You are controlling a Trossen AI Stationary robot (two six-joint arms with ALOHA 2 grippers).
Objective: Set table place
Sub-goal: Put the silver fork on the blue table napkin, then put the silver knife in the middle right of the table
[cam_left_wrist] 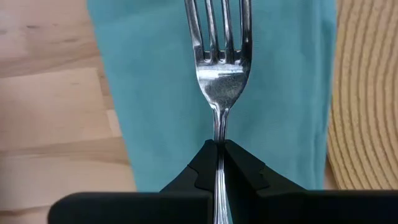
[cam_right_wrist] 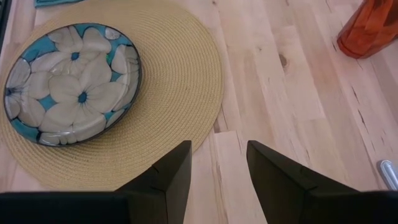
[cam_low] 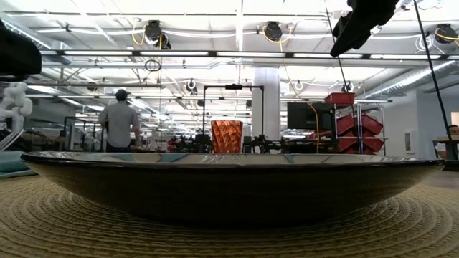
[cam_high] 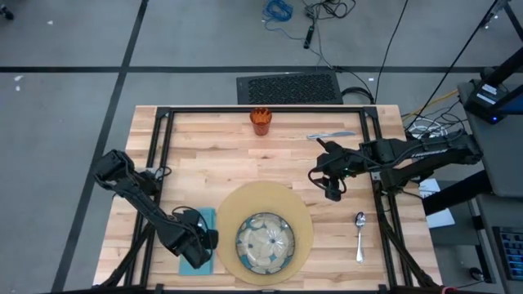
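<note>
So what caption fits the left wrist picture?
Left gripper pinching a metal fork over the teal napkin.

You're looking at a robotics lab or an industrial workshop floor, not a home dining room. The low view is showing a big open hall behind the light butcher-block wooden table (cam_high: 204, 155): exposed white ceiling ducts and pipes (cam_low: 215, 64), round black hanging lamps (cam_low: 153, 31), a fat white pillar (cam_low: 266, 100), red plastic storage bins on a rack (cam_low: 355, 122) and a dark monitor (cam_low: 308, 115). A person in a grey shirt (cam_low: 120, 122) is standing with their back turned among the benches. From above you're seeing grey concrete flooring with dark tape lines (cam_high: 73, 65), loose blue and black cables (cam_high: 282, 12) trailing around and a black perforated mat (cam_high: 290, 87).
</note>
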